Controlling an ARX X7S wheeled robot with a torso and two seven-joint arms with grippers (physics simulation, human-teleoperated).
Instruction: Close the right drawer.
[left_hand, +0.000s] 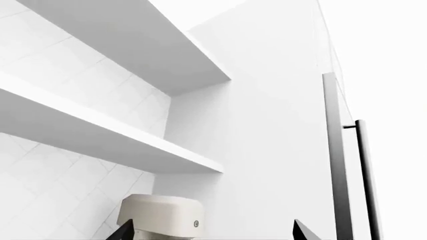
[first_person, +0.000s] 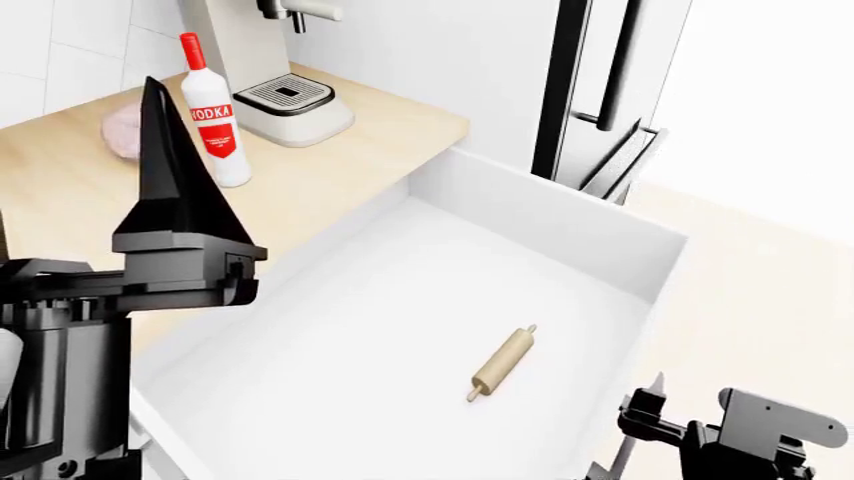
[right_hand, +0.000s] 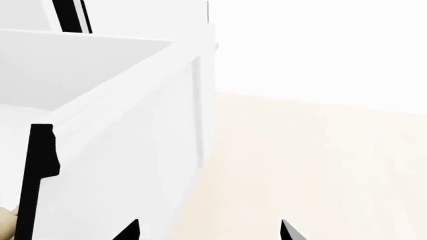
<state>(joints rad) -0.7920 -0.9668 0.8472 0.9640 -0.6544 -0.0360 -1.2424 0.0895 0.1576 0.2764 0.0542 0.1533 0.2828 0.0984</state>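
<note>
- The left gripper (first_person: 167, 150) is raised at the left of the head view, its black pointed fingers (first_person: 171, 175) aimed upward in front of the wooden counter (first_person: 387, 130). In the left wrist view two dark fingertips (left_hand: 125, 231) show well apart, with nothing between them, so the fingers are spread and hold nothing.
- The right gripper (right_hand: 210, 231) sits low at the right of the head view, beside the outer right wall of the drawer. In the right wrist view its two black fingertips (right_hand: 130, 230) stand spread apart with only the drawer's white side wall and pale floor (right_hand: 313, 170) between them; they grip nothing. Whether a fingertip touches the drawer wall cannot be told.
- The right drawer (first_person: 561, 235) is pulled far out from under the counter, a deep white box open toward the robot. It lies between the two grippers, below and to the right of the left one, and just left of the right one.
- In the right wrist view the drawer's white side wall (right_hand: 133, 150) fills the side next to the fingertips, with a black bar (right_hand: 40, 170) running along its near edge.
- A wooden rolling pin (first_person: 503, 362) lies tilted on the drawer floor, nearer the right wall.
- On the counter stand a vodka bottle (first_person: 214, 115) with a red cap and label, upright, and a cream coffee machine (first_person: 287, 100) just beside it. A pale pink object (first_person: 123, 130) lies behind the left gripper, too hidden to name.
- A tall white cabinet door with a black bar handle (first_person: 617, 60) stands beyond the drawer.
- The left wrist view looks up at white wall shelves (left_hand: 133, 145) over tiled wall.
</note>
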